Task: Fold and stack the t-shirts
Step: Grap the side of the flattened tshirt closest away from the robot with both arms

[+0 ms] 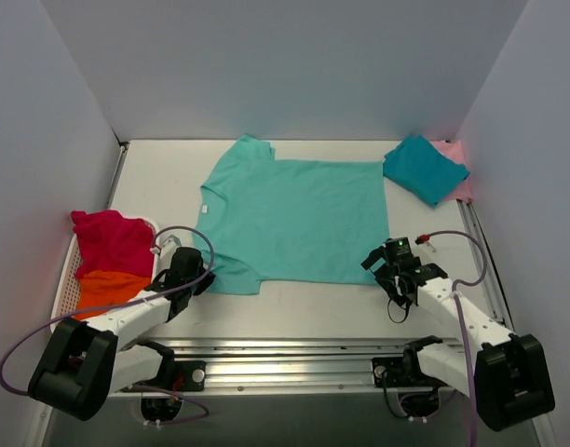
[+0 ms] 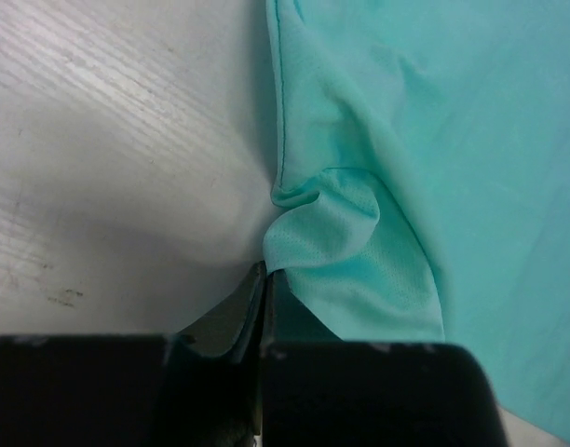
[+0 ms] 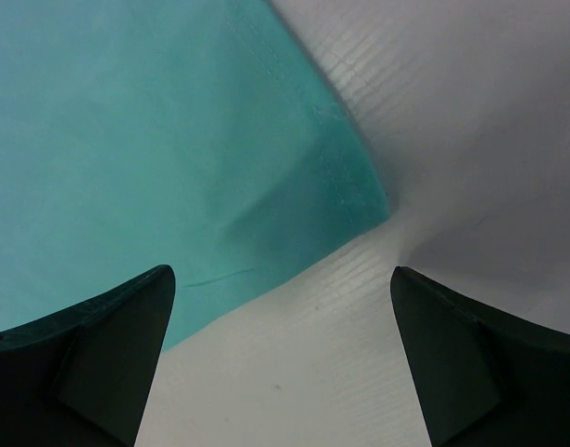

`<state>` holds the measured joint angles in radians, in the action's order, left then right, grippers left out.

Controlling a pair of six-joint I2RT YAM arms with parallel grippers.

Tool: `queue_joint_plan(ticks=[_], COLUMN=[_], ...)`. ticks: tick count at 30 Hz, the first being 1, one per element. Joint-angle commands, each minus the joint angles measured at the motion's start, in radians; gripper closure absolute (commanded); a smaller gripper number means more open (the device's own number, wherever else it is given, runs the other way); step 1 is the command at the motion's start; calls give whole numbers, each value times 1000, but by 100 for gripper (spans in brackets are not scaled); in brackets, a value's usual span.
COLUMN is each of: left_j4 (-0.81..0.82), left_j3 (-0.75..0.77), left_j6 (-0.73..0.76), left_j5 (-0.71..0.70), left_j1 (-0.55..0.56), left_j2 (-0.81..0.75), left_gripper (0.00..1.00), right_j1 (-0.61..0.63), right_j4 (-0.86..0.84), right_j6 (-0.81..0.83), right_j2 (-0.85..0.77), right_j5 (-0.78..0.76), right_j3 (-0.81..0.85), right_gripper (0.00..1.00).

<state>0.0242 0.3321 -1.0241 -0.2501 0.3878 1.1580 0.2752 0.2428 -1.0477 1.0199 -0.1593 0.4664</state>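
Left claw [image 2: 264, 279] is sitting with its jaws pressed together at the tip of the near sleeve [image 2: 350, 261] of the mint-green t-shirt [image 1: 294, 219]. The cloth is puckering toward the tips, so it appears to be pinching the sleeve edge. Right claw [image 3: 280, 270] is hovering with its fingers spread wide over the shirt's near hem corner [image 3: 364, 200], gripping nothing.

The mint-green t-shirt is lying spread flat in the middle of the desk [image 1: 155, 186], with its neck toward the left. A teal t-shirt [image 1: 423, 168] is resting folded at the far right corner on top of a pink t-shirt [image 1: 460, 177]. A magenta-red t-shirt [image 1: 108, 240] and an orange t-shirt [image 1: 108, 289] are waiting bunched in the mesh basket [image 1: 66, 300] at the left.

The fabric is looking thin, light and limp, with a fine knit showing in the left wrist view. It will probably be sagging and creasing as soon as it is lifted, and sliding easily on the smooth desk. Taking hold at the stitched edges seems wisest: the sleeve hem for the left claw, the bottom hem corner for the right, pinching both layers so that the fold is carrying over evenly.

A small white tag [image 1: 203, 209] is showing by the neck, too small to read. No other writing or brand is appearing anywhere.
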Motion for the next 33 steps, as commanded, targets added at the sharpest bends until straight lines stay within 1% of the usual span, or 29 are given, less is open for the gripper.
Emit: queue_joint_plan(ticks=[1,2,5,8,11,13,15,16,17,18,19,23,26,27,29,30,31,33], left_j4=[81,88,94,92,83,83,83,82,80,79,79,74,68,63,60,59,57,59], left_j3=[-4,-5,-5,-11,-8,-8,-8,-8,-7,-7,-7,-7,-5,-4,-5,-7,-7,-7], left_j6=[56,56,62,62,62,61,61,61,61,61,61,59,61,61,62,61,61,61], left_j5=[66,72,83,80,77,77,77,77,77,77,77,75,75,75,72,71,69,69], left_j1=[-27,-29,-36,-38,-40,-40,-40,-40,-40,-40,-40,-40,-40,-40,-40,-40,-40,-40], left_j2=[37,46,48,36,31,31,31,31,31,29,29,26,23,22,16,12,9,9], left_gripper=[98,98,98,98,98,98,98,98,98,98,98,98,98,98,98,98,98,98], right_j1=[-5,-4,-4,-5,-5,-5,-5,-5,-5,-5,-7,-18,-22,-22,-22,-22,-22,-22], right_j4=[-62,-106,-143,-129,-97,-77,-47,-27,-19,-14,-8,-23,-45,-49,-54,-56,-48,-40], right_j6=[-46,-52,-64,-60,-61,-61,-61,-63,-64,-63,-64,-60,-48,-43,-43,-43,-43,-43], right_j2=[90,106,149,155,122,88,63,42,33,13,6,3,32,45,49,46,42,25], right_j5=[73,92,96,67,21,-11,-31,-51,-58,-66,-77,-78,-54,-46,-34,-25,-23,-32], right_j3=[-38,-49,-66,-58,-49,-45,-37,-34,-34,-35,-37,-52,-58,-57,-57,-57,-57,-57], right_gripper=[4,4,6,8,11,15,24,33,39,47,51,59,55,49,42,35,32,31])
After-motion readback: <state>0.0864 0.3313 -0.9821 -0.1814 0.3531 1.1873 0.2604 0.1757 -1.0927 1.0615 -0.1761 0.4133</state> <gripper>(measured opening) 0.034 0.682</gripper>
